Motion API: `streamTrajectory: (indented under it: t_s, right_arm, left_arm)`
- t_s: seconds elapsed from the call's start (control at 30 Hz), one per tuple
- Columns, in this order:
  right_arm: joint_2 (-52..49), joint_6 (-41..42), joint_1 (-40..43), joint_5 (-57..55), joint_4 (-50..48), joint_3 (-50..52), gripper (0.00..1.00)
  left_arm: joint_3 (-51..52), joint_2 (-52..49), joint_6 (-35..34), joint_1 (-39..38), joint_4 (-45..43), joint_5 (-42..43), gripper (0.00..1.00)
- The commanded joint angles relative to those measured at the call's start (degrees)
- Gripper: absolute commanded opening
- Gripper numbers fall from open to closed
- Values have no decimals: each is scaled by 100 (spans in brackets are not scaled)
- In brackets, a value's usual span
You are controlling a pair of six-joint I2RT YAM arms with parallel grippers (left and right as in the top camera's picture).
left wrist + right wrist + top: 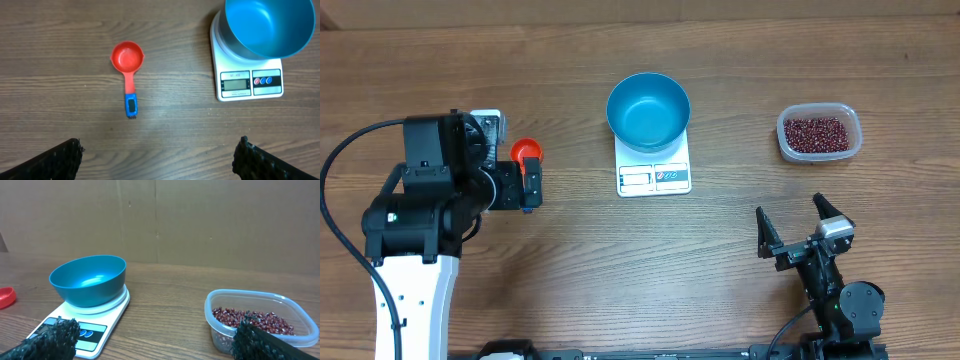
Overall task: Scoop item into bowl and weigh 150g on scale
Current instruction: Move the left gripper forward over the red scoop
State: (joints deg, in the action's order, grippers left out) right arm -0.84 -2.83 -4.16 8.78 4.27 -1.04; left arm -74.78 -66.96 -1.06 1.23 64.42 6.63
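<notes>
Left hand [159,146]: we see it spread wide, gripping nothing, by the red scoop [128,60] toward the left edge of the desk [570,280].
Right hand [789,208]: fingers apart, near the front edge.
Bowl [648,110]: on the scale [654,178], mid-desk.
Beans [815,132]: in the clear tub [784,141], toward the right edge.

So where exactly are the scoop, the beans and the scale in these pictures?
scoop [127,56]: left wrist view, on its red cup.
beans [817,133]: overhead view, on the middle of the heap.
scale [250,86]: left wrist view, on its white front panel.
</notes>
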Motion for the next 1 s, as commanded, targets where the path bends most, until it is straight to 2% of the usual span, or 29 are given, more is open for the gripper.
streamTrajectory:
  t_s: [0.0, 0.97]
  right_arm:
    - [72, -9, -26, 9, -28, 59, 100]
    - [72, -9, -28, 9, -28, 59, 100]
  left_arm:
    - [-177, -39, 114, 33, 35, 131, 100]
    - [-177, -120, 109, 35, -2, 28, 100]
